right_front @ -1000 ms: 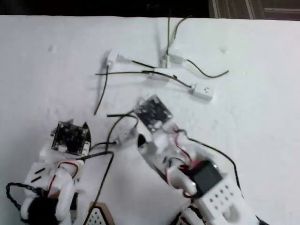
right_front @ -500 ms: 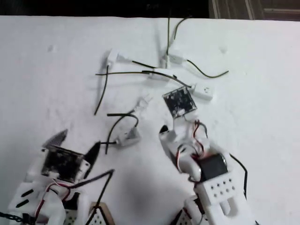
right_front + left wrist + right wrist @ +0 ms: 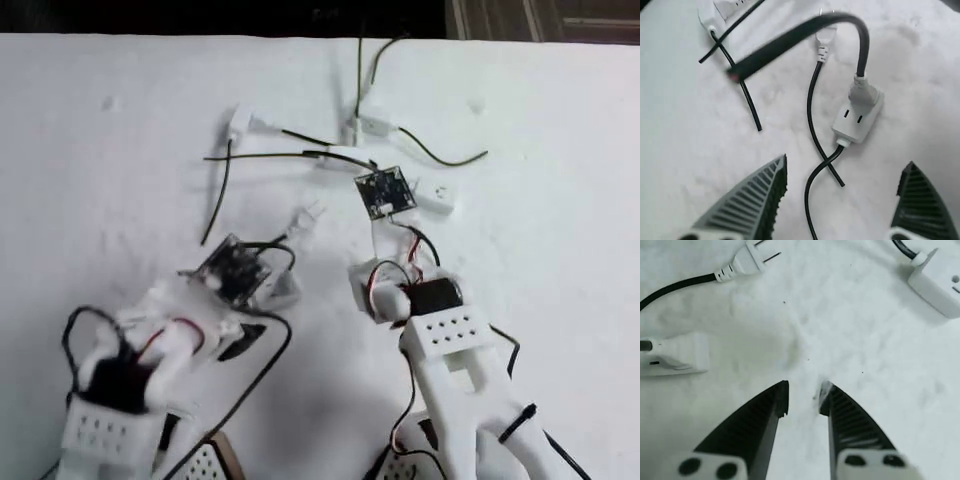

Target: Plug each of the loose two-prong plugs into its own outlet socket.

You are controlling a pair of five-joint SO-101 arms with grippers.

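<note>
A black cable (image 3: 790, 39) is blurred; an outlet socket (image 3: 937, 282) is cut by the edge.

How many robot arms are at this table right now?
2. The left arm is at the near left, by a white socket; the right arm lies up the middle, its wrist beside another socket.

The place looks like a robotics lab bench or a hobby workshop, not a living space. A flat table under a white textured covering (image 3: 100, 220) carries two white printed-plastic robot arms, the left arm (image 3: 110, 400) and the right arm (image 3: 455, 350). Each has a bare dark circuit board (image 3: 385, 192) and exposed red and black servo wires (image 3: 395, 272). Short cut lengths of black cord (image 3: 218, 195) and small white plastic outlet sockets (image 3: 436, 195) lie scattered. Beyond the table's far edge it is dark, with brown wooden panelling (image 3: 545, 18) at one corner.
</note>
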